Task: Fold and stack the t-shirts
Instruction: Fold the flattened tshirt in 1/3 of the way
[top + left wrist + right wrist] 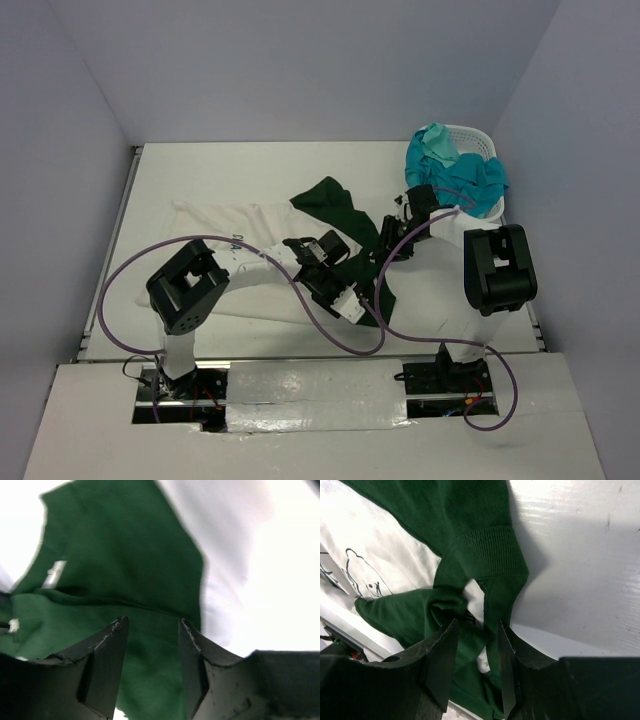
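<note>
white printed t-shirt [328, 198] lies with its green sleeves and neck bunched. left gripper [152, 622] and right gripper [476, 625] hang over it, jaws parted. teal t-shirt [462, 172] fills the basket [472, 131].

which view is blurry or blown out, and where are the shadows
Left wrist view: the dark green cloth of the t-shirt is smeared soft, and the white area to its right is blown out. Right wrist view: sharp, ribbed collar readable, a shadow on the white table beside it. Top view: even, soft light.
</note>
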Controlling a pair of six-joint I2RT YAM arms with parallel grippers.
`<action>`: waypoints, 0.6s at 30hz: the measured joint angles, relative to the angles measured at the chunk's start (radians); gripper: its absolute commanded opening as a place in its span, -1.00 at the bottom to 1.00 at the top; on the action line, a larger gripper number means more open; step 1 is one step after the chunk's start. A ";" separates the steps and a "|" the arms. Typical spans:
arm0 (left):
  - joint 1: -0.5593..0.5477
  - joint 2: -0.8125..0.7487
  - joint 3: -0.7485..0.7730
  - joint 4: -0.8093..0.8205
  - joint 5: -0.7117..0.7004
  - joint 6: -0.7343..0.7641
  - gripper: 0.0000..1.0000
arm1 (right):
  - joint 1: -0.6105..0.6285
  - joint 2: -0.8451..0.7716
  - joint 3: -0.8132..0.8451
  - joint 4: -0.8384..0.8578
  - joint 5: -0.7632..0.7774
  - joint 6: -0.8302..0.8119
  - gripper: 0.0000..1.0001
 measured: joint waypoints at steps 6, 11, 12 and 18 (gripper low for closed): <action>-0.003 0.000 0.000 -0.063 -0.002 0.039 0.00 | 0.002 0.000 -0.020 0.006 -0.006 -0.014 -0.13; -0.014 0.017 0.013 -0.045 -0.049 0.016 -0.38 | 0.004 -0.004 -0.037 0.021 -0.021 -0.017 -0.18; -0.014 0.020 0.014 -0.045 -0.053 0.016 -0.45 | 0.005 -0.005 -0.041 0.026 -0.024 -0.017 -0.22; -0.016 0.019 0.013 -0.050 -0.062 0.028 -1.00 | 0.023 -0.006 -0.055 0.034 -0.033 -0.023 -0.77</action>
